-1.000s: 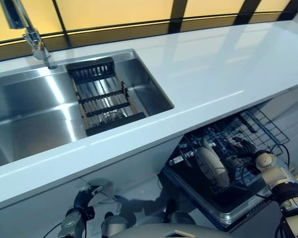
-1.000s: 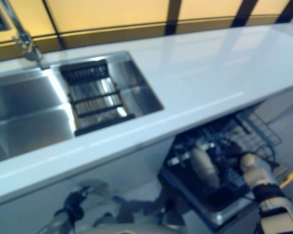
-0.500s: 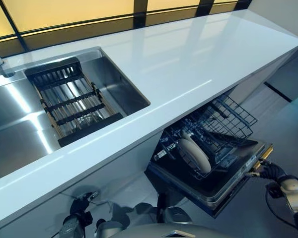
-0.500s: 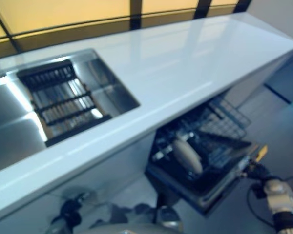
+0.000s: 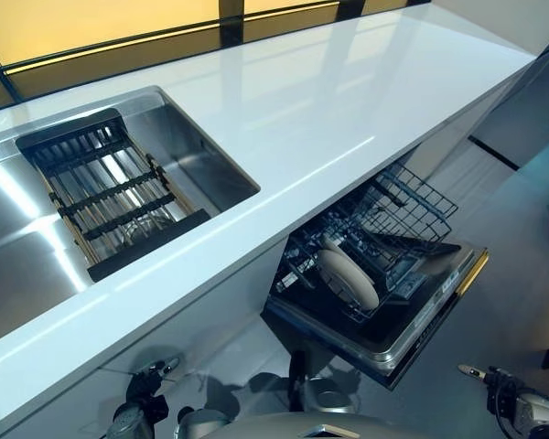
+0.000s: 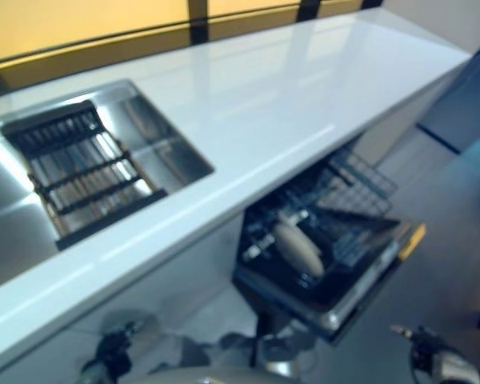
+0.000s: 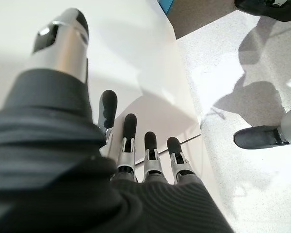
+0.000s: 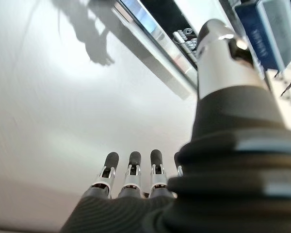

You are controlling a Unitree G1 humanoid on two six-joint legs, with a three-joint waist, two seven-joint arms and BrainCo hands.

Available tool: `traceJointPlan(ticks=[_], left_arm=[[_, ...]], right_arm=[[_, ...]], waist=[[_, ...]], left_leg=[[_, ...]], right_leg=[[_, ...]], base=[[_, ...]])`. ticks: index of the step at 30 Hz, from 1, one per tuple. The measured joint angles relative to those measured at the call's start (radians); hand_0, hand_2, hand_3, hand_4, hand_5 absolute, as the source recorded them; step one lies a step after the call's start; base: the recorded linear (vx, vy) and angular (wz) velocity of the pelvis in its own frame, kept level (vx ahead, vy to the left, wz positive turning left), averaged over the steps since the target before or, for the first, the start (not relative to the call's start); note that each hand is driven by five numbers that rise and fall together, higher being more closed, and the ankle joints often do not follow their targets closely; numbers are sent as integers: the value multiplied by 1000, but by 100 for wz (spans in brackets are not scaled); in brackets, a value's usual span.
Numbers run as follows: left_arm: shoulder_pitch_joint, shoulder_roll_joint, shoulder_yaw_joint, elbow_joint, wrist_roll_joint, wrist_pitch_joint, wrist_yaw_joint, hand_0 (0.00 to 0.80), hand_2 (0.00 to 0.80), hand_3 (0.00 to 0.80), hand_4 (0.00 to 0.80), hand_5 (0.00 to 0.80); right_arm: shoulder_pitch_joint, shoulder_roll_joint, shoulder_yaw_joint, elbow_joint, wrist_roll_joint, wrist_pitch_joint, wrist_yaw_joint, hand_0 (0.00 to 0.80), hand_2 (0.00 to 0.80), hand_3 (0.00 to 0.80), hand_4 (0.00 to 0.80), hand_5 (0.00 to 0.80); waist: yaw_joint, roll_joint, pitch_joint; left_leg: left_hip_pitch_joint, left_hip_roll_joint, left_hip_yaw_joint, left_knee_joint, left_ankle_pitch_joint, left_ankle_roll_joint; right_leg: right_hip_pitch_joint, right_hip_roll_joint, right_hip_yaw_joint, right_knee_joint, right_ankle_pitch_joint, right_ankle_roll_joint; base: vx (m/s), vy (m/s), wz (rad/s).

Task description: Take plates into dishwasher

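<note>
Floor (image 8: 48, 97) behind right hand (image 8: 136, 184), fingers straight; cabinet front behind left hand (image 7: 136, 165), fingers likewise

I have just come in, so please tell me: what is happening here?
Nothing is being handled right now. The dishwasher stands open under the counter, with a plate upright in its rack. The right hand is low beside the door, open and empty. The left hand hangs open and empty too.
</note>
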Motion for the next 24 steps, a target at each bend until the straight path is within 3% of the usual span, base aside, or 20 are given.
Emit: traceJointPlan(ticks=[11, 18, 24], left_arm=[[-19, -11, -16, 1, 2, 0, -31, 0, 0, 0, 0, 0], [-58, -51, -26, 0, -14, -16, -63, 0, 0, 0, 0, 0], [-70, -78, -29, -1, -20, -31, -84, 0, 0, 0, 0, 0]], right_arm=[[-69, 38, -25, 135, 205, -60, 22, 0, 0, 0, 0, 0], [-123, 13, -28, 173, 282, -60, 32, 0, 0, 0, 0, 0], [-159, 0, -28, 193, 288, -111, 98, 0, 0, 0, 0, 0]], waist=[[2, 80, 30], [3, 181, 94], [6, 238, 134]], left_leg=[[-65, -6, -8, 9, 2, 2], [-101, -13, -32, 10, 4, 4], [-109, -20, -38, 6, 4, 6]], right_leg=[[-60, -7, -3, 8, 20, -21], [-87, -13, -12, 3, 37, -34], [-89, -26, -29, -2, 34, -37]], base=[[-111, -44, 1], [-97, 18, 5], [-56, 41, 4]])
